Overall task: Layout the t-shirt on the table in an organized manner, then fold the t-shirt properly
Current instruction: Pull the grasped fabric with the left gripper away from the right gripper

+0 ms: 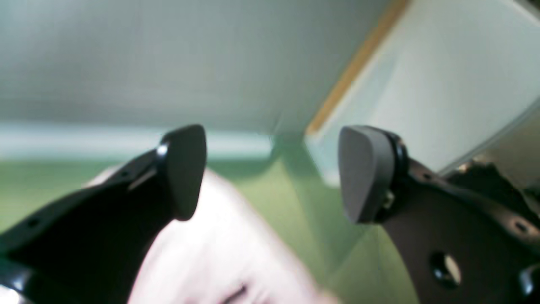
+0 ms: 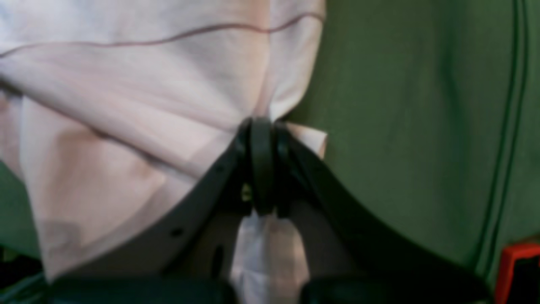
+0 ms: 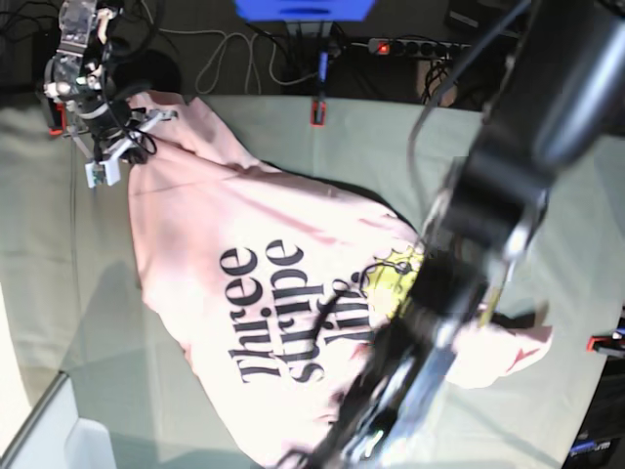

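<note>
The pale pink t-shirt [image 3: 273, 293] lies crumpled, front up, on the table [image 3: 547, 176], its black lettering and yellow sun showing. My right gripper [image 2: 261, 126] is shut on a fold of the shirt's edge. In the base view it [image 3: 137, 117] holds that corner up at the far left. My left gripper [image 1: 274, 173] is open and empty, with its pads [image 1: 183, 169] wide apart well above the shirt [image 1: 219, 249]. In the base view the blurred left arm [image 3: 459, 254] reaches over the shirt's right side and hides part of it.
Red clamps sit at the table's far edge [image 3: 317, 112] and right edge [image 3: 605, 342], and one shows in the right wrist view [image 2: 517, 261]. Cables and a power strip [image 3: 410, 46] lie beyond the far edge. A pale box [image 3: 59, 440] is at the front left.
</note>
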Action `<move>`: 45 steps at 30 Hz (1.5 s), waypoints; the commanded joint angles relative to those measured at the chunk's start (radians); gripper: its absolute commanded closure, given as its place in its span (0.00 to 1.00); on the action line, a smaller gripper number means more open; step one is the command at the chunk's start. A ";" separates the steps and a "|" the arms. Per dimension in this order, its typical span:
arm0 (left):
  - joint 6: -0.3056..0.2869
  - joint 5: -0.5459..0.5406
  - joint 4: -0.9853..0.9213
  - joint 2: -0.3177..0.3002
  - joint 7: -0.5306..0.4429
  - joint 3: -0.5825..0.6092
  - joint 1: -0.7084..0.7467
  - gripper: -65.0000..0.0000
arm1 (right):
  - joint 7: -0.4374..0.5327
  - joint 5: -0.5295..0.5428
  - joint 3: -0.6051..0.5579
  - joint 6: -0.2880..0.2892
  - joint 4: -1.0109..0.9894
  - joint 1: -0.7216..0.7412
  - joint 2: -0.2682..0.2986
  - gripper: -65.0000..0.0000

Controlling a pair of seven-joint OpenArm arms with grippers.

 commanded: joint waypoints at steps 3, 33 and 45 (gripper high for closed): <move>0.014 0.003 0.193 -0.117 -0.011 -0.066 0.131 0.28 | -0.007 -0.017 0.002 -0.008 0.010 0.000 -0.014 1.00; 0.003 0.010 -0.091 -0.218 -0.008 -0.331 0.503 0.37 | -0.007 -0.017 0.003 -0.008 0.006 0.027 -0.029 1.00; 0.003 0.013 -0.099 -0.140 -0.008 -0.273 0.447 0.38 | -0.009 -0.017 0.005 -0.008 0.006 0.026 -0.029 1.00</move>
